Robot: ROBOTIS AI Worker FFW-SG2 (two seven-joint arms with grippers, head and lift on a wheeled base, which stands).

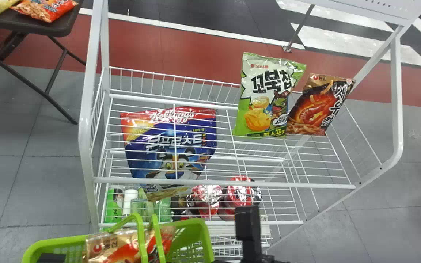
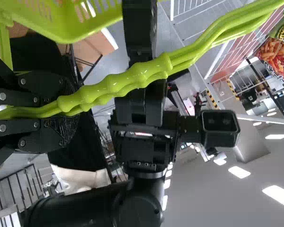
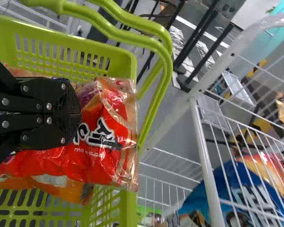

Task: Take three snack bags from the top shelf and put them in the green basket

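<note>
Your left gripper (image 2: pixel 70 111) is closing snugly around the green plastic basket (image 1: pixel 206 239)'s handles, lower left of the head frame; your right gripper (image 3: pixel 79 114) is closed, apparently pinching a shiny red snack bag (image 3: pixel 106 163) over the basket; an orange bag (image 3: pixel 49 181) is lying beneath, so two seem delivered or nearly; you can't confirm a third.

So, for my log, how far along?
Orange packaging, count unclear, already lies in the green basket, whose handles the left gripper holds. The right gripper seems closed on a red snack bag; its release remains. A green bag and a brown one stand on the shelf.
</note>
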